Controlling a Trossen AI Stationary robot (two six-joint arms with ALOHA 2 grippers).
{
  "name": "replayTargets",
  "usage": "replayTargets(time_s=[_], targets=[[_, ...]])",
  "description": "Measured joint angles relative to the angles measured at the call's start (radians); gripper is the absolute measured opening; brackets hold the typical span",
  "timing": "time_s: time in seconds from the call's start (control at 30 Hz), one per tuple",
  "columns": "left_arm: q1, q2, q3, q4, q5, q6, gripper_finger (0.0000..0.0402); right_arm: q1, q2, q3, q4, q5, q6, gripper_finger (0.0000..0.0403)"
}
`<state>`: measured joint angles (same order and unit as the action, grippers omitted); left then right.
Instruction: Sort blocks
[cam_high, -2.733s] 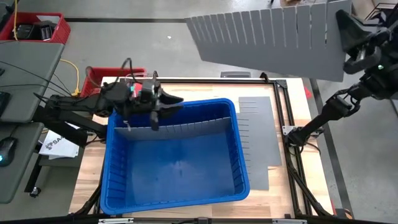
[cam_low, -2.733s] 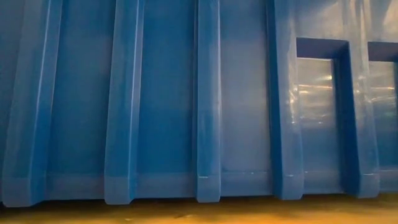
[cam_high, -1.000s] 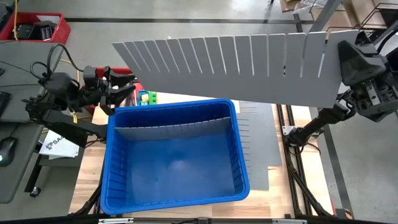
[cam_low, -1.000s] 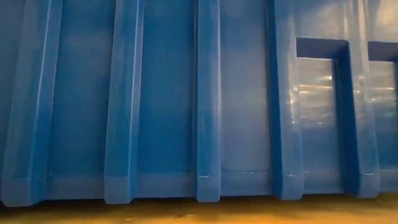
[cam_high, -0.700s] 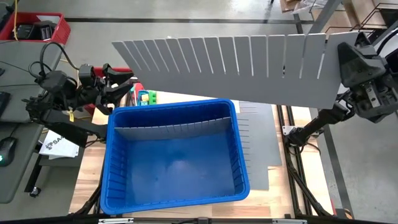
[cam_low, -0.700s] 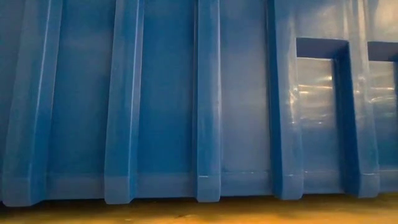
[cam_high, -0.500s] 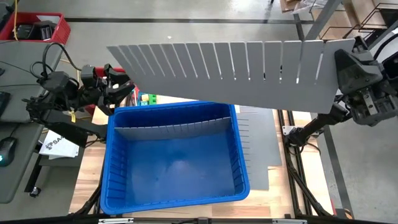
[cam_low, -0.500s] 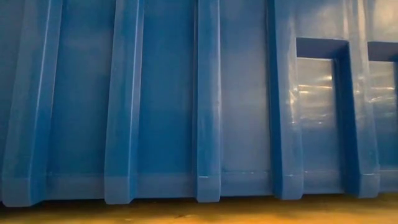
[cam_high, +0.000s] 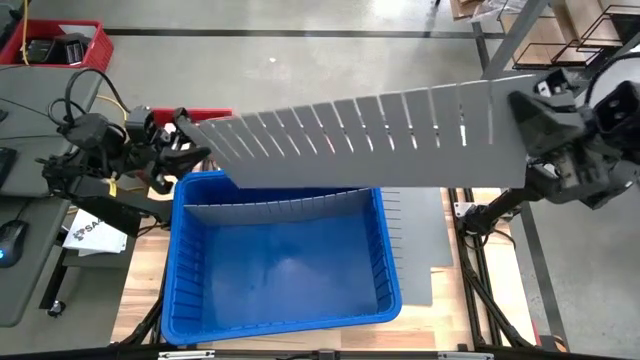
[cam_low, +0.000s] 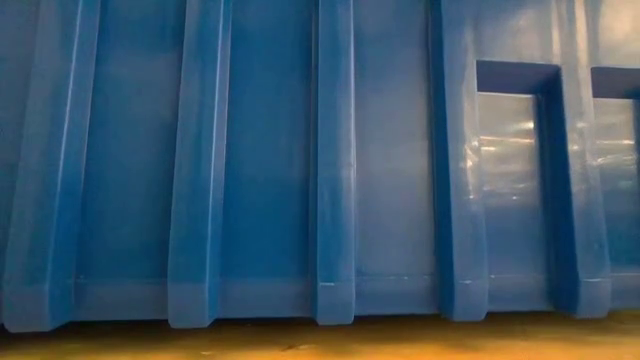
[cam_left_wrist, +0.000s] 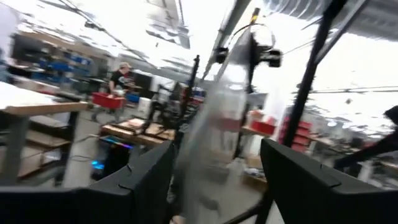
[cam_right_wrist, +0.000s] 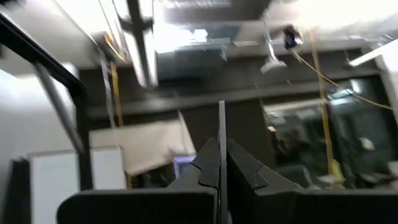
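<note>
Clamping the long grey divider panel (cam_high: 370, 140) by one end, my right gripper (cam_high: 535, 125) is up at the right side of the high view, its two dark fingers (cam_right_wrist: 208, 165) pressed together on the panel's thin edge, as the right wrist view shows. The panel is held well above the counter (cam_high: 140, 290) and stretches across the frame toward the left, tilted, with its slotted edge facing the far side; its free end reaches to the left arm.

My left gripper (cam_high: 180, 140) sits off the far-left corner of the blue bin (cam_high: 390, 290), above the counter's edge. In the left wrist view its fingers (cam_left_wrist: 146, 180) stand apart with the panel's free end between them, and past them I see the workshop, where a person stands at a distant bench.

Below the raised panel the blue bin is on the counter with a second grey divider (cam_high: 280, 208) standing across its far part. Another grey panel (cam_high: 415, 235) lies flat on the counter just beside the bin's right wall. The low view is filled by the bin's ribbed outer wall (cam_low: 320, 160).

I cannot see any blocks: the spot beyond the bin's far-left corner is covered by the panel.
</note>
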<state>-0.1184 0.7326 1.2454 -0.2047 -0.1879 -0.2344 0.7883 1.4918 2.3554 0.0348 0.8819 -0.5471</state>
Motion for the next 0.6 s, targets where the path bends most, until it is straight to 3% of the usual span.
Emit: replayTargets(time_s=[0.33, 0.47, 0.6], targets=[[0.000, -0.006, 0.019, -0.101, 0.025, -0.013, 0.0114, -0.022, 0.000, 0.000, -0.010, -0.027, 0.035, 0.0000], [0.000, -0.026, 0.018, -0.152, -0.051, -0.044, 0.0113, -0.023, 0.000, 0.000, -0.001, -0.029, 0.035, 0.0000], [0.000, -0.038, 0.019, -0.166, -0.060, -0.072, 0.0141, -0.023, 0.000, 0.000, 0.000, -0.029, 0.035, 0.0000]])
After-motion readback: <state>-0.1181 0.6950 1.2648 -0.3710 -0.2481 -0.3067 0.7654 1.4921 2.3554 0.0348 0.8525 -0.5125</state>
